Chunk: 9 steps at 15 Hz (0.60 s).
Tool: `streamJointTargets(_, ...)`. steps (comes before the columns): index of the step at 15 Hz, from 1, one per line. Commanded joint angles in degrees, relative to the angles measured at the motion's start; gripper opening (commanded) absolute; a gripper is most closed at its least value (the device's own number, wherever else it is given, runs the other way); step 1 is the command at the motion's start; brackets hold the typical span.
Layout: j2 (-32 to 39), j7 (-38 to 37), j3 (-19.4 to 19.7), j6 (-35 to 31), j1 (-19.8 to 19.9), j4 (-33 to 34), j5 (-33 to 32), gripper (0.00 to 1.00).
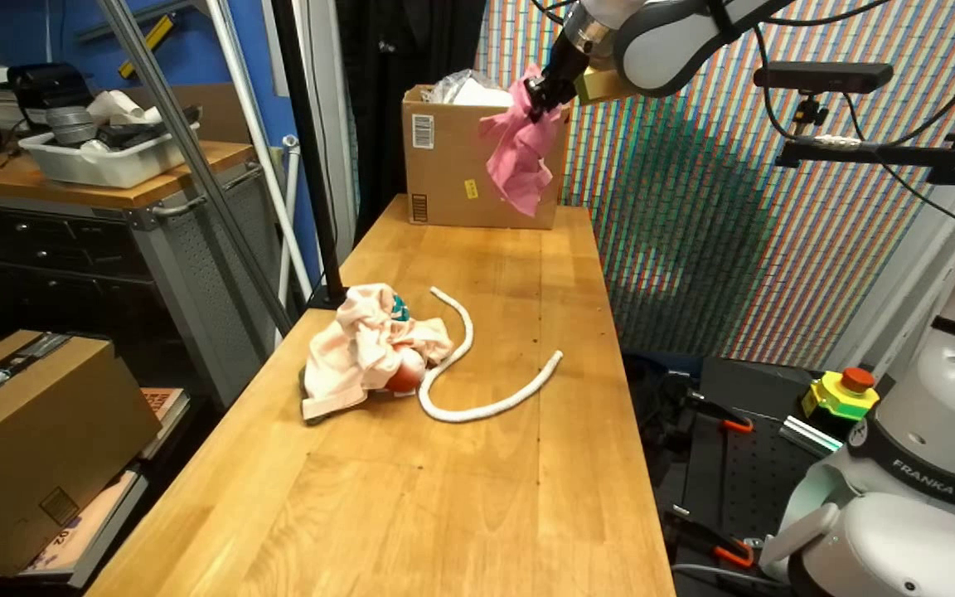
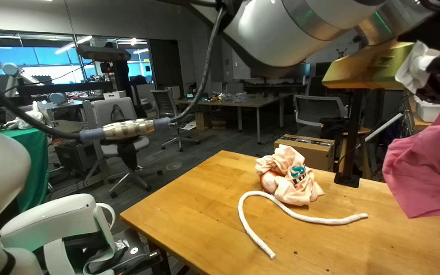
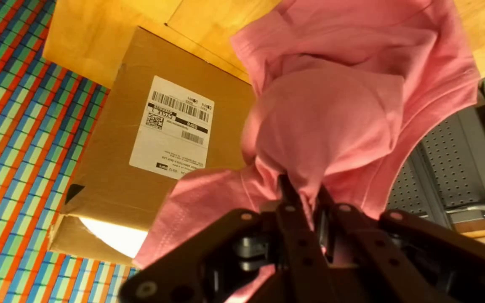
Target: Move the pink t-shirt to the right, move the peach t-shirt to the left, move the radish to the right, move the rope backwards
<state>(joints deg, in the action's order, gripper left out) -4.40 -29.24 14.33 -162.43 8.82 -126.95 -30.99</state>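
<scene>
Hand (image 3: 303, 189) grips pink shirt (image 1: 519, 157), aloft by box (image 1: 442, 178) at end of worktop (image 1: 444, 506). Lower till it rests inside edges; then release.

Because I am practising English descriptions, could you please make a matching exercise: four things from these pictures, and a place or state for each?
Things
1. radish
2. pink t-shirt
3. rope
4. peach t-shirt

Descriptions
A. hanging from the pincer
B. crumpled, with a teal print
C. round, reddish, partly hidden
D. lying in curves on the table

Pairs: 1-C, 2-A, 3-D, 4-B
</scene>
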Motion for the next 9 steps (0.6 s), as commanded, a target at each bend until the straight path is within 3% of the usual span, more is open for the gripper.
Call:
streamJointTargets(1,5.13,-8.92,0.19,0.44,2.00,6.58,-5.42,0.08)
streamJointTargets(5,9.21,-23.07,1.05,-0.12,2.68,10.64,-14.66,0.08)
streamJointTargets(9,12.46,-30.75,1.41,-0.93,2.06,12.83,-17.89,0.08)
